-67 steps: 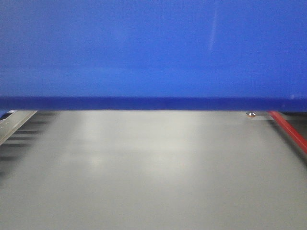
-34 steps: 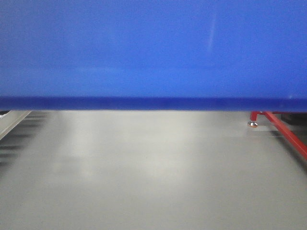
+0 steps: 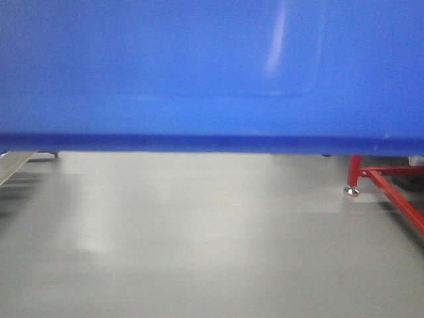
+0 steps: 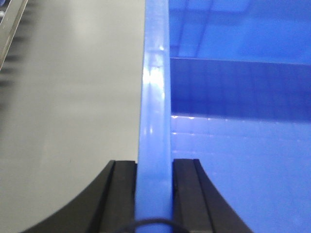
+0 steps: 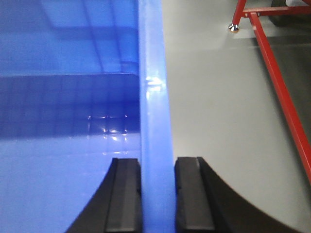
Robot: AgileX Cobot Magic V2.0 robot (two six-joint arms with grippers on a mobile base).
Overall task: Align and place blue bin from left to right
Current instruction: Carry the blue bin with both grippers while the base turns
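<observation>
Clamping blue bin (image 3: 165, 73): left jaws pinch left wall; right jaws pinch right wall

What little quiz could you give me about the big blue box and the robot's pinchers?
1. True or false: the left gripper is open and touches nothing.
2. Pick one: the metal frame standing on the grey floor is A) green, B) red, C) yellow.
3. Short answer: how many grippers clamp a wall of the blue bin?

Key
1. False. It is shut on the bin's wall.
2. B.
3. Two: the left gripper and the right gripper.
</observation>
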